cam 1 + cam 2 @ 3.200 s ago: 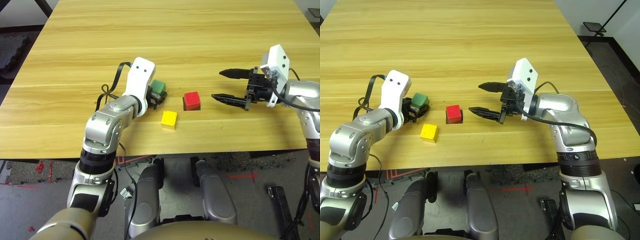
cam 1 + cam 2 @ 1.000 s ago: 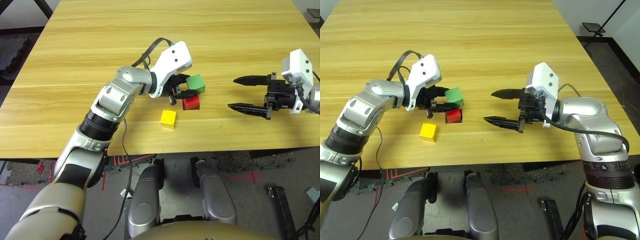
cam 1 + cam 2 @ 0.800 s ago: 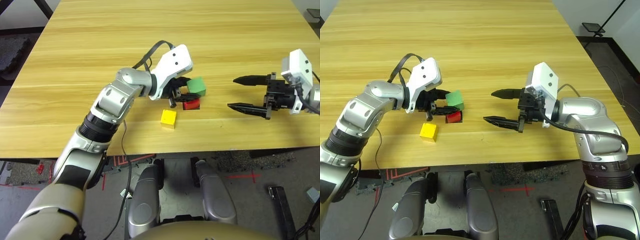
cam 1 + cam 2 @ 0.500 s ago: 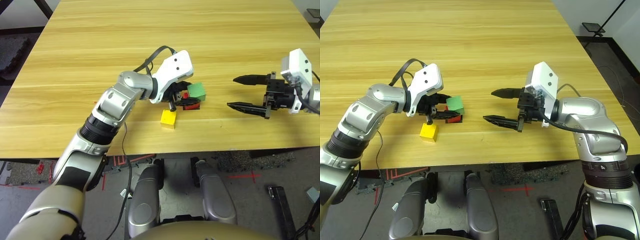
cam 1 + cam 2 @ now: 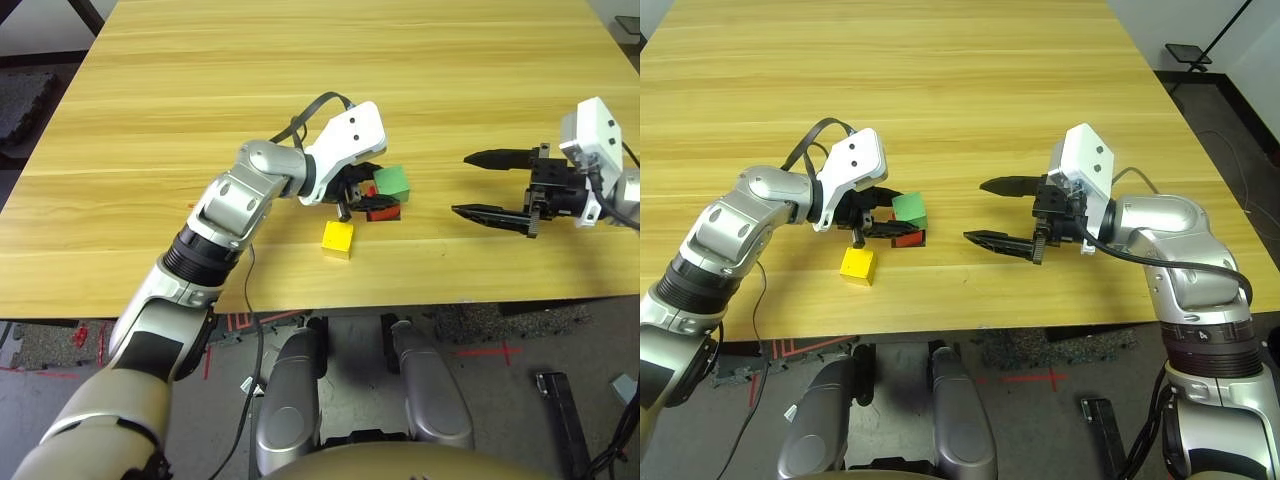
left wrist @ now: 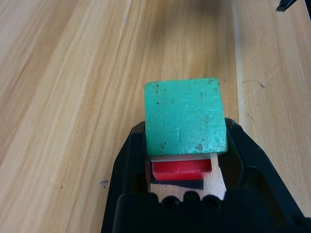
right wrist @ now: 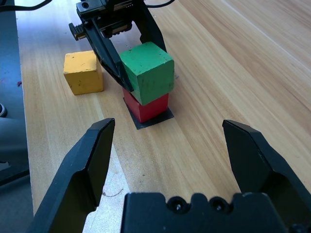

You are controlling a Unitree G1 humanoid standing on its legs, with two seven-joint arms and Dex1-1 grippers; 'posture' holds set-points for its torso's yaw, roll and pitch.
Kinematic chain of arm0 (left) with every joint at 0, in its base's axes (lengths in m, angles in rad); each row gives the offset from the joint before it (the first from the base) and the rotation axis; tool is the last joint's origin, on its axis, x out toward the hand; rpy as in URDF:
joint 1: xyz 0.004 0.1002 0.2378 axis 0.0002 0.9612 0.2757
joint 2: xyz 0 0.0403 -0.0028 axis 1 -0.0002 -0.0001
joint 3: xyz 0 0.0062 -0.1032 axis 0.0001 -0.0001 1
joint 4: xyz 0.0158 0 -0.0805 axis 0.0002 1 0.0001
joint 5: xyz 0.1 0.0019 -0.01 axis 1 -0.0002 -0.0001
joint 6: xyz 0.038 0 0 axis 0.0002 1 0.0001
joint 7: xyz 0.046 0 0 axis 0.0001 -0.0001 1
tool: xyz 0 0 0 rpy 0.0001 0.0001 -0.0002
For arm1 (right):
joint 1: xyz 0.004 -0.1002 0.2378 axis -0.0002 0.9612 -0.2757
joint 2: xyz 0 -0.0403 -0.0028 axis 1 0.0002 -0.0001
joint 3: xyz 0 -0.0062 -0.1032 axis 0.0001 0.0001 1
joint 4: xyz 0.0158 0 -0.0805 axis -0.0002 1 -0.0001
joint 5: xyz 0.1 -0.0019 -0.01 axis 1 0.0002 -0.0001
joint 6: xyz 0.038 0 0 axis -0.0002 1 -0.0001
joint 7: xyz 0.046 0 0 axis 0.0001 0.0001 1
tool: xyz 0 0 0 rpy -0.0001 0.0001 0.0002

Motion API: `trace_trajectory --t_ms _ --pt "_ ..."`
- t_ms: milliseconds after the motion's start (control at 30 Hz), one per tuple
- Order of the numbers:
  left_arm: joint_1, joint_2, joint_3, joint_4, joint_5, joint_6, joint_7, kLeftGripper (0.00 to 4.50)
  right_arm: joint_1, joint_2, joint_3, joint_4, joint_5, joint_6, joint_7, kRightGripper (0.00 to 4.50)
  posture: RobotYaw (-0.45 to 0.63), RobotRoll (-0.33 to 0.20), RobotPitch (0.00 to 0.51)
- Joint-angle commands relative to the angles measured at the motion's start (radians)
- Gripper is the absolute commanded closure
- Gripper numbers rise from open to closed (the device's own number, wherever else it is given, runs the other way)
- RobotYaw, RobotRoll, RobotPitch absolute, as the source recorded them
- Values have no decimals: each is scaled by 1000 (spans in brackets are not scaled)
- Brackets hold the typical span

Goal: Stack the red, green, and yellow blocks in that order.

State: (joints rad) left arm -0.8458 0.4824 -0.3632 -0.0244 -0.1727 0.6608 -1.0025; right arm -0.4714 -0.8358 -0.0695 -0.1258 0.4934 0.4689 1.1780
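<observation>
With my left gripper (image 6: 186, 141) closed on the green block (image 6: 186, 119), a finger against each of two opposite sides, I have it right over the red block (image 7: 148, 108), which sits on the black patch (image 7: 156, 121); the yellow block (image 5: 858, 265) rests on the table (image 5: 970, 100), near and to the left of the red one. My right gripper (image 5: 982, 213) is wide open and empty, off to the right, its fingers pointing left toward the blocks.
</observation>
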Motion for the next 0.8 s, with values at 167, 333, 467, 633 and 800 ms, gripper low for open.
trace_trajectory --t_ms 167,333,467,633,800 --pt "-12 4 -10 4 8 -3 -27 2429 7 8 6 -6 5 2 1 0 200 76 303" --pt "-9 8 -14 10 16 -12 -31 2429 -3 10 11 4 1 0 5 0 203 71 304" --pt "-17 2 -8 6 12 -1 -26 2429 -11 11 15 16 -3 -3 5 0 204 70 302" --pt "-23 2 -12 -9 9 20 -28 2428 -21 14 21 30 -9 -10 3 0 204 71 296" --pt "-35 10 -5 -14 5 48 -31 823 -31 21 26 51 -19 -22 2 0 206 74 287"
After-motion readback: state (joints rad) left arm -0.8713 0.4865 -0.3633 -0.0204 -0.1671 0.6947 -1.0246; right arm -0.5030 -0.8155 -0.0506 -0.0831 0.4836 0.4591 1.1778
